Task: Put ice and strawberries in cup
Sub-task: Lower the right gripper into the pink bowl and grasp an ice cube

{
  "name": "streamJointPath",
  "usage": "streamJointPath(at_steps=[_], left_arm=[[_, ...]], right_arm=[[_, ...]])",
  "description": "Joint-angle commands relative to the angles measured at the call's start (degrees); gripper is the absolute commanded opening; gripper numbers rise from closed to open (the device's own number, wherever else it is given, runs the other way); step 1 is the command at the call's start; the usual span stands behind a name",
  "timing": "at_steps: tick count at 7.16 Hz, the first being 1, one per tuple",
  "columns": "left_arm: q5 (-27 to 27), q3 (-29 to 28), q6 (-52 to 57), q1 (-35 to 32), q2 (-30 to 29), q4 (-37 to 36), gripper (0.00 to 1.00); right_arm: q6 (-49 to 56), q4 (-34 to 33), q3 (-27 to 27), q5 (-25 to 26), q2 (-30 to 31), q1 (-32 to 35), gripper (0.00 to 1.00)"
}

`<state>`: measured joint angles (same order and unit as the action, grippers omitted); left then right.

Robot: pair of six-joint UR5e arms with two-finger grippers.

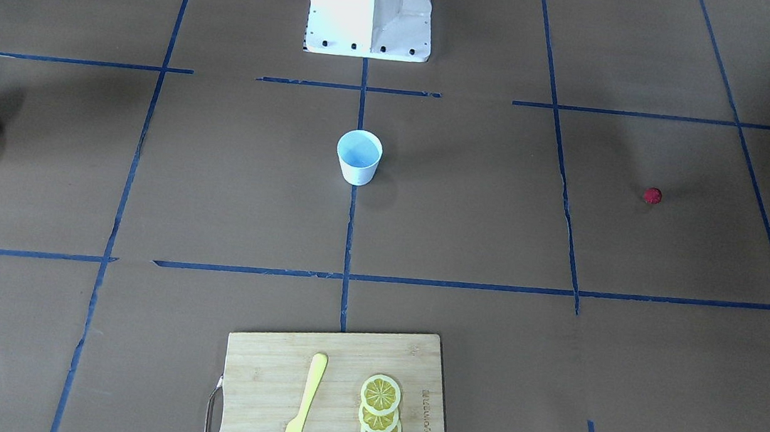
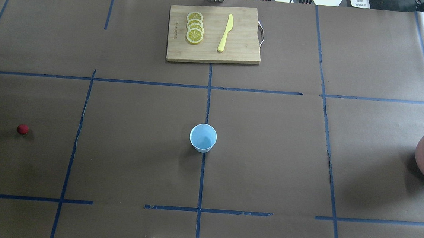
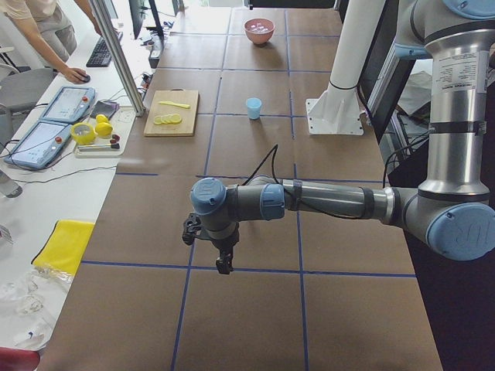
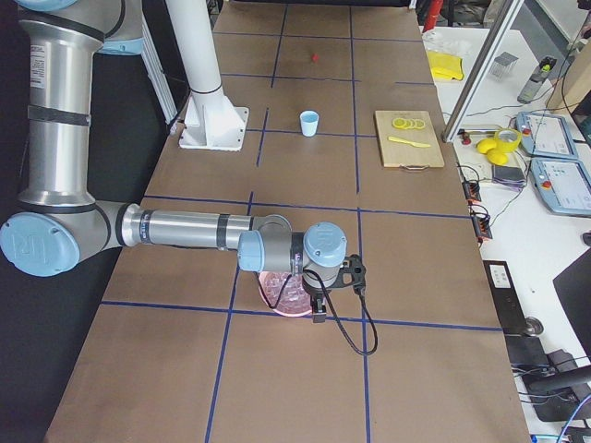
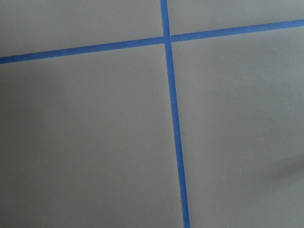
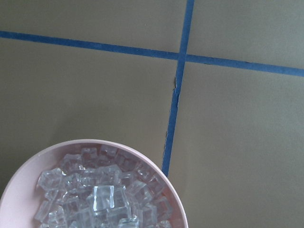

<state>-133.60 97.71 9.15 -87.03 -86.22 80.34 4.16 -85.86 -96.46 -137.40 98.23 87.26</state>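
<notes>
At the middle of the desk (image 2: 269,156), the white cup (image 2: 203,137) stands upright on the central blue tape line (image 2: 207,96), its pale blue inside showing, with open brown paper on every side. Toward the desk's left end, the strawberry (image 2: 23,129) lies alone, well apart from the cup. At the right end, cut off by the overhead view's border, sits the pink bowl (image 2: 420,152) heaped with ice (image 6: 95,194) cubes. Against the middle of the far edge rests a wooden cutting board (image 2: 213,53) carrying an overlapping row of lemon slices (image 2: 195,27) and a yellow knife (image 2: 225,33) beside them.

The left tool (image 3: 224,267) hangs pointing down above the paper near the left end; its wrist camera sees only paper and a tape crossing. The right tool (image 4: 319,314) hangs just above the pink bowl, whose rim fills the lower left of its wrist view. Both tools appear only in the side views, so whether their fingers stand wide or narrow cannot be told.

Brown paper covers the whole desk, marked into a grid by the tape. Monitors and control tablets line a side bench beyond the far edge.
</notes>
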Motion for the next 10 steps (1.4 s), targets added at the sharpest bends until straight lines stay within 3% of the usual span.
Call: streamJointPath(at_steps=[1, 2, 4, 5, 7, 10], left_arm=[[-0.3, -0.4, 0.3, 0.2, 0.1, 0.4, 1.00], [-0.3, -0.5, 0.5, 0.2, 0.2, 0.3, 1.00], [-0.4, -0.4, 0.6, 0.2, 0.2, 0.3, 1.00], [-0.4, -0.3, 0.6, 0.2, 0.2, 0.3, 1.00], [-0.5, 0.3, 0.5, 0.2, 0.1, 0.3, 1.00], [-3.3, 0.3, 0.2, 0.2, 0.0, -0.4, 1.00]], right_arm=[[-15.5, 2.4, -6.9, 0.0, 4.7, -4.4, 0.98], [-21.2, 4.1, -9.2, 0.0, 6.6, -5.9, 0.98], [-35.6, 15.0, -9.0, 0.2, 9.4, -10.2, 0.94], [-40.3, 17.5, -8.8, 0.6, 10.2, -12.1, 0.94], [-48.8, 17.8, -8.7, 1.1, 10.3, -16.3, 0.92], [-48.8, 17.9, -6.8, 1.8, 10.4, -17.6, 0.89]])
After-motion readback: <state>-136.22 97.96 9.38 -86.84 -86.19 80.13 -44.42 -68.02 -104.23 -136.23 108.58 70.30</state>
